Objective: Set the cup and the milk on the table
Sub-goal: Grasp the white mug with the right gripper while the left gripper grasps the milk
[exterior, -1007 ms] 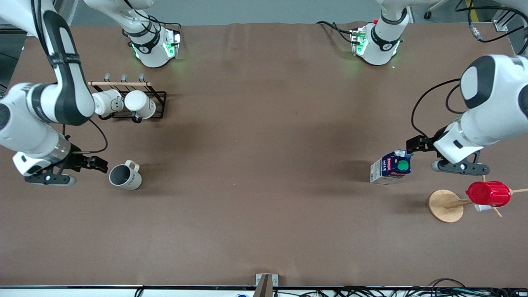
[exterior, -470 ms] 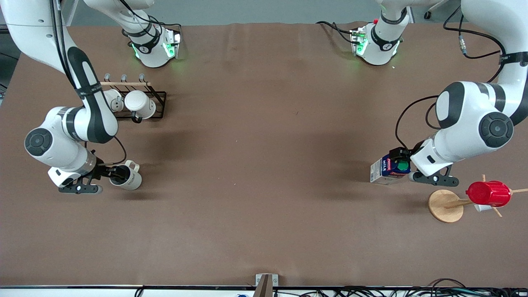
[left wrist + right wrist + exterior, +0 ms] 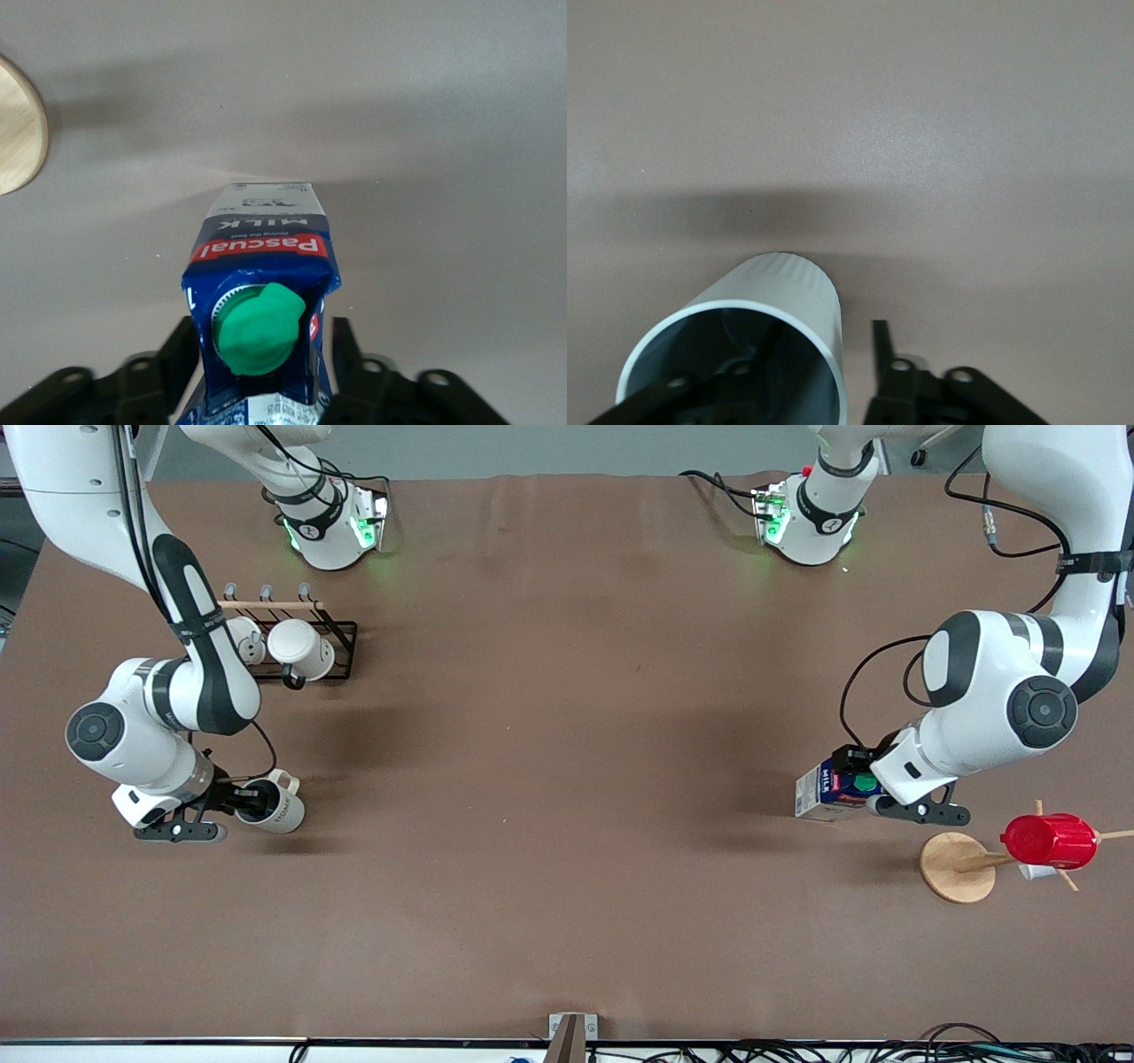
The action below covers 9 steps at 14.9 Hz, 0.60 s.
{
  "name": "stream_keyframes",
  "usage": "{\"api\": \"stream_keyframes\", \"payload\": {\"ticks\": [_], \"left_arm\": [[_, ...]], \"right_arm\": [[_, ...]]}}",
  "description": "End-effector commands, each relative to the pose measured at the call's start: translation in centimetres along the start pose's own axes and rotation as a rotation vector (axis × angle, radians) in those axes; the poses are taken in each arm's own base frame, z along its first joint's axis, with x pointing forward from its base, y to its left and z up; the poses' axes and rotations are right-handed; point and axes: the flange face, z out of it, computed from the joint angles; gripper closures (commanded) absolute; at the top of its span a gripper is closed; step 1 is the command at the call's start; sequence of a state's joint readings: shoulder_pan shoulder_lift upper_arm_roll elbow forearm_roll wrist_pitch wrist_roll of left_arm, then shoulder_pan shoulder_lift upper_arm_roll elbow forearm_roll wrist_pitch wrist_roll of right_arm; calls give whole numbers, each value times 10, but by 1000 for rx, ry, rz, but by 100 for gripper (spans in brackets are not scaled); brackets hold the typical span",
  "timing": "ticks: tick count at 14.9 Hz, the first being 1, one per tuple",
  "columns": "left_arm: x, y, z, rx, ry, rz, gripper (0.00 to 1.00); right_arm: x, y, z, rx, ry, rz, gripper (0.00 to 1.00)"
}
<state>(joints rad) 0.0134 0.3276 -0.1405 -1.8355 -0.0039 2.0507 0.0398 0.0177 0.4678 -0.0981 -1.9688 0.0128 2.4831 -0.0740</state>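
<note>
Stood upright on the tabletop (image 3: 567, 921): cup (image 3: 276, 810) at the right arm's end, milk (image 3: 828, 788) at the left arm's. Spread right end effector (image 3: 237, 801) straddled the cup wall, one finger inside. Spread left end effector (image 3: 864, 775) flanked the carton top, not yet pinching.

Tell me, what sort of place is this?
Probably a robot test lab, staged like a kitchen. Two arms work at a smooth brown table: the left hand is at a milk carton, the right hand at a cup, and cables run along the edge.
</note>
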Motion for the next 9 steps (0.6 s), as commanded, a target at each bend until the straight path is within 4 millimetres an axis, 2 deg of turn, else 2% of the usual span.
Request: {"api": "stream_keyframes", "payload": {"ticks": [1,3,5,8,9], "left_arm": [[-2,0,-2,18,12,6,57],[-1,0,-6,19,15,6,69],[-1,1,-12,20,21,8,73],[0,0,-46,25,48,5,74],[2,1,-63,25,44,6,74]], "right_arm": [[-3,2,0,-1,5,-1,100],[0,4,-2,-1,7,2,100],[6,1,-11,1,10,1,100],[23,-10,-47,11,-42,-12,100],[30,-32,-67,25,-78,-37,100]]}}
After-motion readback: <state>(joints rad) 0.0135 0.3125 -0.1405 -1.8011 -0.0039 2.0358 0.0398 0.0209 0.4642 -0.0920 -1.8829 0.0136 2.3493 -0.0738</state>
